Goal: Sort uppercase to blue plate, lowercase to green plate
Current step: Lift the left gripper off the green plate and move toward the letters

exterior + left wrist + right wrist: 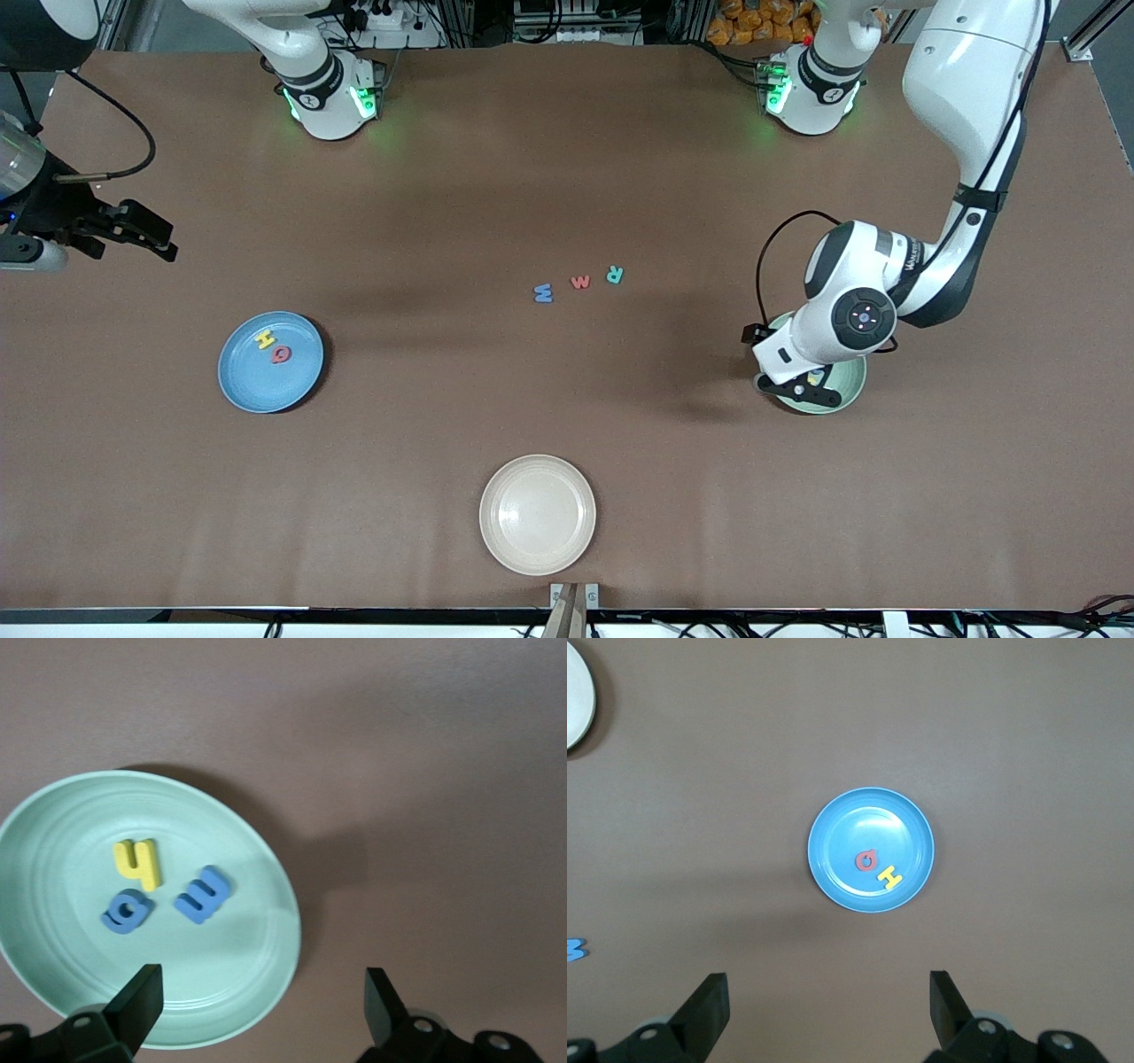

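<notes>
Front view: left gripper hides most of green plate.

Foam letters: yellow H, red Q on blue plate, teal R on table

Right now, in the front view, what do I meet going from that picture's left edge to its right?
right gripper → blue plate → cream plate → blue W → red w → teal R → left gripper over the green plate.
</notes>
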Robot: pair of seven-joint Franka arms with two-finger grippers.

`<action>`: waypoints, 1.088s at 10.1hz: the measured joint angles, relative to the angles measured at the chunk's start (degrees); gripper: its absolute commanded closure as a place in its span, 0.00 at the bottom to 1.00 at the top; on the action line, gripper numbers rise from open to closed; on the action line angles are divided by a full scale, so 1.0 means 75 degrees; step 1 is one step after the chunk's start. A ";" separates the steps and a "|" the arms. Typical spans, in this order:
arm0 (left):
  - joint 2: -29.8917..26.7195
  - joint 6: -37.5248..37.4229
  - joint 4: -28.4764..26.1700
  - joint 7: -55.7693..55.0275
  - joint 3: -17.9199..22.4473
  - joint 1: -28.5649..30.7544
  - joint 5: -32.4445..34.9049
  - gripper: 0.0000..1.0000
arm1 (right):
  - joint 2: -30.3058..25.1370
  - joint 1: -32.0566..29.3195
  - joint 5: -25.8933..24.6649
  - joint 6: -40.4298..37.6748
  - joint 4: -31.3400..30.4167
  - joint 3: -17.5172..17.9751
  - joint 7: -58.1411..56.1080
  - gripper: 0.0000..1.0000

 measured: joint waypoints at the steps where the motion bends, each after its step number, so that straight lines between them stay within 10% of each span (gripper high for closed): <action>1: 0.0018 0.0032 0.0000 -0.0153 -0.0001 -0.0101 0.0000 0.00 | 0.0001 0.0032 0.0000 0.0000 0.0001 0.0002 0.0001 0.00; 11: 0.0041 0.0114 0.0000 -0.0463 -0.0005 -0.0311 0.0000 0.00 | 0.0273 0.0103 0.0002 0.0044 0.0427 0.0011 0.0007 0.00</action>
